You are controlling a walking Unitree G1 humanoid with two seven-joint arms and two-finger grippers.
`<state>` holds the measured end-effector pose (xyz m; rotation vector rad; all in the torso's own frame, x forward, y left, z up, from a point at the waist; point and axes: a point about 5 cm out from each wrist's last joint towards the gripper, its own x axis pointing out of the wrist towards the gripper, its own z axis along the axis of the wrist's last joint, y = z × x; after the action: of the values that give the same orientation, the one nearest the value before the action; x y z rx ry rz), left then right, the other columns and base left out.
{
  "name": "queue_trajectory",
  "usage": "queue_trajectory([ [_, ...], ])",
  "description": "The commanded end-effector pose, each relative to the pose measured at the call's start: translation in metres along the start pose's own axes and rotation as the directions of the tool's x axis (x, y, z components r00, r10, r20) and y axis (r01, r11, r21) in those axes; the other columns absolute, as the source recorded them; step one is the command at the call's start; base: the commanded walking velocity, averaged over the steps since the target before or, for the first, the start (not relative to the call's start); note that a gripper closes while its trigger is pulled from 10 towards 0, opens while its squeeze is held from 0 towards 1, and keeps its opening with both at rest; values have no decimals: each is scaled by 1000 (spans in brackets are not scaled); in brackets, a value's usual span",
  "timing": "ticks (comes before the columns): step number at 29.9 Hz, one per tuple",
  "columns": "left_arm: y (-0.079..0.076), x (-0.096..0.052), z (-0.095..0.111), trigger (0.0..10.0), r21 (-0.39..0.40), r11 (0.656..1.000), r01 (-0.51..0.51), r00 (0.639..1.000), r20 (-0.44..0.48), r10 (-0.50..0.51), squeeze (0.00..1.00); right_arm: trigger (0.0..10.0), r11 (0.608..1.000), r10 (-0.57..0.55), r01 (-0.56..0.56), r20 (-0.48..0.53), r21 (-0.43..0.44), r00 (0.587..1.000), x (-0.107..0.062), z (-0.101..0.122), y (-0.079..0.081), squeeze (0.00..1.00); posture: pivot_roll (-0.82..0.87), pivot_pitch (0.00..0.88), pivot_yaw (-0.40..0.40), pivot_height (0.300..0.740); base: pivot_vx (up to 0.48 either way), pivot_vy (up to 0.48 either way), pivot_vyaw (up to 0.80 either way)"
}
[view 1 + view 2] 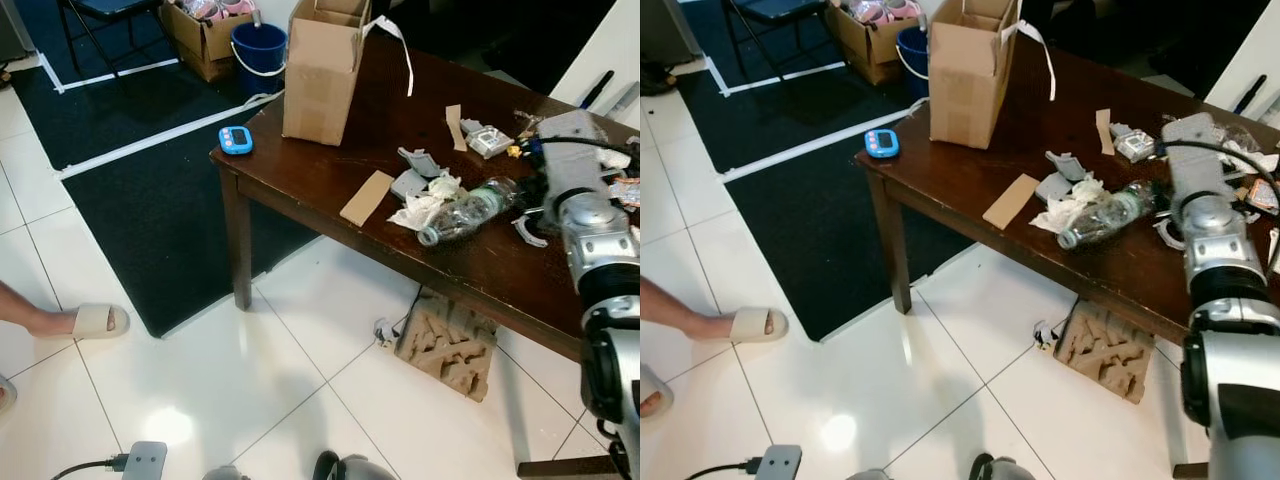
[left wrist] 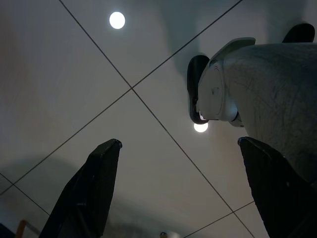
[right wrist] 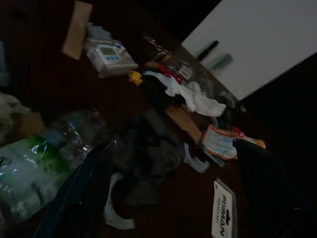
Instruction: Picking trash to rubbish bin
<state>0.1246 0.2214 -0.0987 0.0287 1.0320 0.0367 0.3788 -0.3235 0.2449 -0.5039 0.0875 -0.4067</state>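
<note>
Dark wooden table strewn with trash, crushed plastic bottle lying beside crumpled tissue, right gripper spread wide well above the litter near the bottle, left gripper hung open over white floor tiles, cardboard box upright at the table's far corner

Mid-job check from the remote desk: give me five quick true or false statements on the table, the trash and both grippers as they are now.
1. The right gripper hangs open over the table's trash. True.
2. The plastic bottle stands upright. False: it lies on its side.
3. The blue timer sits at the table corner. True.
4. The cardboard box lies on the floor. False: it stands on the table.
5. The left gripper holds a bottle. False: open, over floor tiles.
</note>
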Motion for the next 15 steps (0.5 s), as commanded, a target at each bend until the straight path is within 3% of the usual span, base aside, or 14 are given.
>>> queue_trajectory([
  [1, -13, -1, -12, 10000, -10, 999, 48, 998, -38, -49, 0, 10000, 999, 32, -32, -18, 37, 999, 0, -3, 2, 0, 219, 172, -87, 740, 0, 0, 0],
  [4, -13, -1, -11, 10000, -10, 999, 48, 998, -38, -48, 0, 10000, 994, 79, -78, -19, 79, 997, 0, -2, 8, 0, 219, 171, -87, 740, 0, 0, 0],
  [5, -13, -1, -11, 10000, -10, 999, 48, 998, -38, -48, 0, 10000, 980, 148, -143, -22, 139, 989, -1, -1, 19, 0, 219, 171, -88, 740, 0, 0, 0],
  [7, -13, -1, -11, 10000, -9, 999, 48, 998, -38, -49, 0, 10000, 907, 366, -350, -26, 233, 930, -6, 2, 57, 0, 218, 168, -89, 740, 0, 0, 0],
  [8, -13, -1, -11, 10000, -9, 999, 48, 998, -38, -49, 0, 10000, 907, 366, -350, -26, 233, 930, -6, 2, 57, 0, 218, 168, -89, 740, 0, 0, 0],
  [10, -13, -1, -11, 10000, -6, 999, 49, 998, -38, -50, 0, 10000, 868, 458, -439, -36, 232, 888, -12, 3, 82, 0, 219, 168, -90, 740, 0, 0, 0],
  [13, -13, 0, -10, 10000, -3, 999, 51, 998, -37, -51, 0, 10000, 857, 496, -477, -58, 197, 866, -20, 2, 111, 0, 219, 168, -90, 740, 0, 0, 0],
  [15, -14, 0, -10, 10000, -4, 999, 51, 998, -37, -51, 0, 10000, 860, 495, -478, -68, 178, 866, -22, 1, 117, 0, 222, 161, -95, 740, 0, 0, 0],
])
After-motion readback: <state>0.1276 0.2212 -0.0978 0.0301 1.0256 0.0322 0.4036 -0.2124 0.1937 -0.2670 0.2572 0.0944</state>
